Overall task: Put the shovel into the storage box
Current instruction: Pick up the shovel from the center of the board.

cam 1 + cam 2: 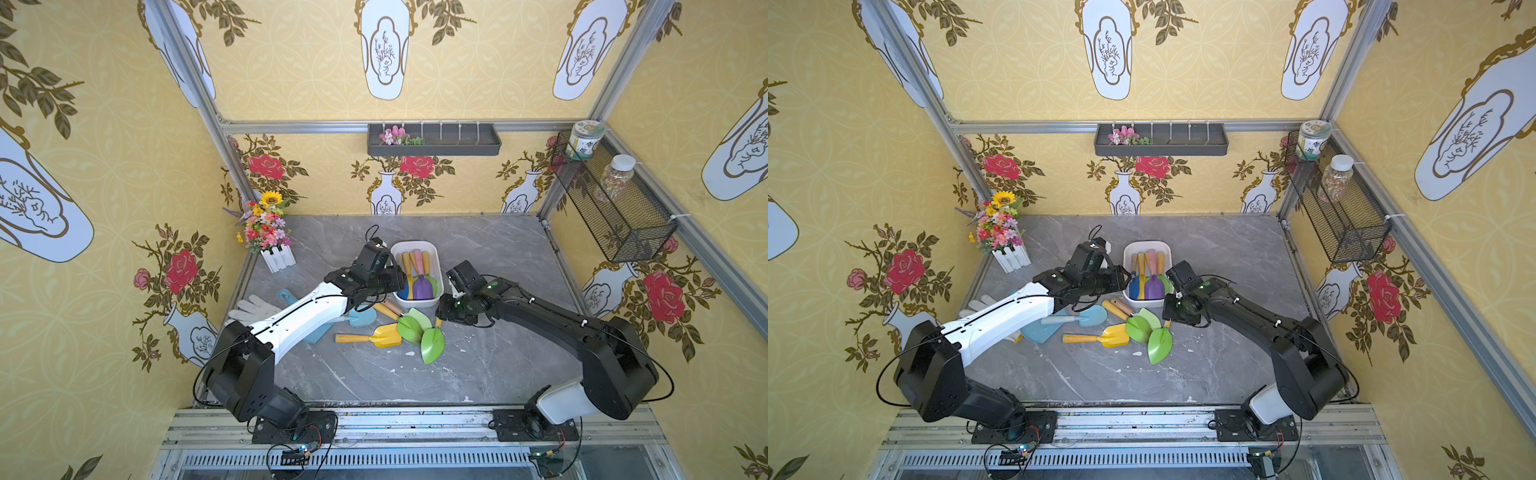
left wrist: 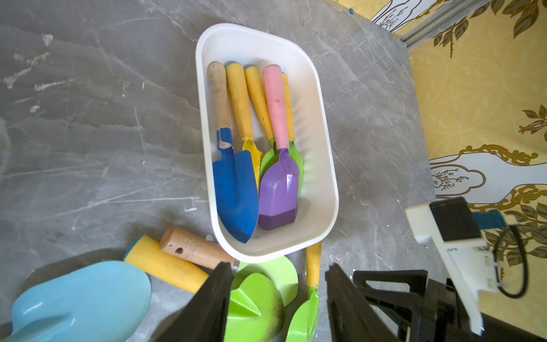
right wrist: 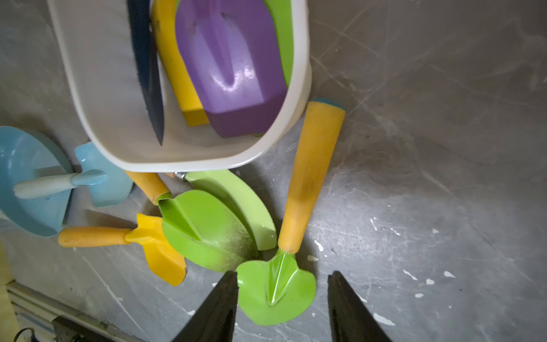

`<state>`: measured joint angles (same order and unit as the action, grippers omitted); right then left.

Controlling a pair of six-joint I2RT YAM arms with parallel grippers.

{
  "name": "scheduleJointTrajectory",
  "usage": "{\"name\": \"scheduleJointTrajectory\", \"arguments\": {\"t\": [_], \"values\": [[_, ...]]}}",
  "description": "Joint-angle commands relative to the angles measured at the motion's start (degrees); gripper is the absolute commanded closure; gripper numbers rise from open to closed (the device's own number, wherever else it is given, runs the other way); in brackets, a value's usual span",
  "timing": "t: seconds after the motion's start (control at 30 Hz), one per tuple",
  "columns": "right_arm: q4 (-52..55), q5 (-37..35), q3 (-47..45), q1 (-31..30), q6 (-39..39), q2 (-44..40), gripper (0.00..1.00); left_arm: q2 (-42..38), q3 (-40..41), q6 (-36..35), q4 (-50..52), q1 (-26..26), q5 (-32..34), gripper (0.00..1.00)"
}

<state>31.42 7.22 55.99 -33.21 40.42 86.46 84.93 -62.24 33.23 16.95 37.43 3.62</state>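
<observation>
Our right gripper (image 3: 283, 274) hangs with its jaws wide and empty just off the near right corner of the storage box (image 2: 245, 44), straddling the blade of a leaf-bladed green shovel (image 3: 307, 177). That shovel's yellow handle runs up to this corner, and we cannot tell whether it touches the wall. Our left gripper (image 2: 280, 267) is also parted and holds nothing. It sits over the box's left long wall near the near end. We judge the task as well begun but not finished. Inside the box a blue shovel (image 2: 236, 189), a purple shovel (image 2: 278, 189) and three yellow-handled ones lie lengthwise, blades toward the near end. On the table (image 1: 498, 332) just in front of the box's near end wall, more remain: two overlapping green blades (image 3: 204, 231), a yellow shovel (image 3: 154, 245) and two light blue ones (image 3: 100, 180). A glove (image 1: 253, 309) lies farther off to the box's left. The green shovel under our right gripper looks the easiest to take, though a neighbouring blade crowds its neck. The box's walls are low, so a small lift should clear the rim. Bare floor shows mainly at the near end past the blade tips and along the right side, so the next shovel will likely rest on top of the others. The table to the right of the box is open, while the left side is taken by our other arm.
</observation>
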Motion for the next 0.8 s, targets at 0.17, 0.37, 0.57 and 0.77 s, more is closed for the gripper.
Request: {"name": "scheduleJointTrajectory", "arguments": {"t": [0.17,0.37,0.57,0.77], "values": [[-3.8,-2.3,-0.7,-1.1,3.6,3.8,0.49,-4.3,7.2,2.7,-3.0,-0.2,-0.8,0.44],[-5.4,-2.3,-0.6,-1.2,4.2,6.4,0.53,-5.0,9.3,3.8,-3.5,-0.2,-1.0,0.44],[-6.3,-2.7,-0.9,-1.2,4.9,8.0,0.57,-5.0,9.8,4.2,-3.8,-0.2,-1.1,0.44],[-7.3,-2.8,-1.5,-1.2,5.3,9.2,0.61,-4.5,9.7,4.2,-4.0,-0.2,-1.3,0.44]]}}
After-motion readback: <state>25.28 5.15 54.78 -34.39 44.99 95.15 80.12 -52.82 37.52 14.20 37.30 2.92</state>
